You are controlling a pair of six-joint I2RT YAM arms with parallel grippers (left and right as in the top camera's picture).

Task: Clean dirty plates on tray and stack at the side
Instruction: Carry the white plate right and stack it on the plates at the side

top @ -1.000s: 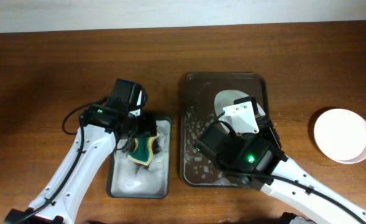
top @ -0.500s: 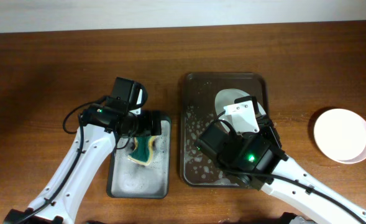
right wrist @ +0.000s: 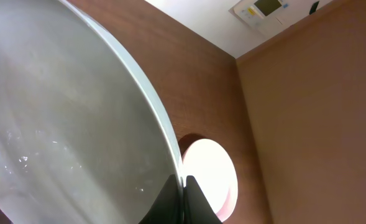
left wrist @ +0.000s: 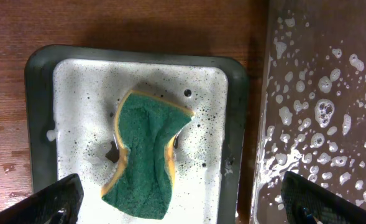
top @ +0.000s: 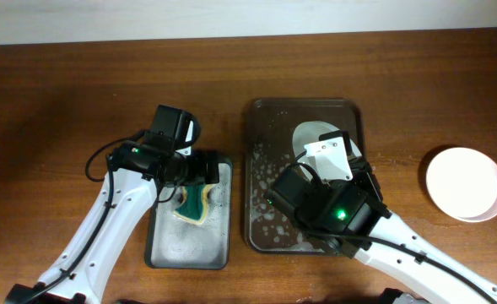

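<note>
1. My right pincer (right wrist: 183,186) is clenched on the rim of a plate (top: 309,137) at the far end of the brown tray (top: 262,181). The plate is tilted.
2. The brown tray's long axis runs from the robot's side toward the far desk edge, and suds fleck its floor.
3. A second plate (top: 465,183) lies flat on the bare desk (top: 62,101), well apart to the right.
4. My left pincer (left wrist: 179,199) hangs released above the green sponge (left wrist: 142,155) in the grey tray (left wrist: 40,93), just beside the brown tray. The right arm (top: 417,253) covers the brown tray's near corner.

Left gripper (left wrist: 189,200) points straight down, fingers spread wide; right gripper (right wrist: 183,198), tilted, pinches a plate (right wrist: 58,112) rim.
</note>
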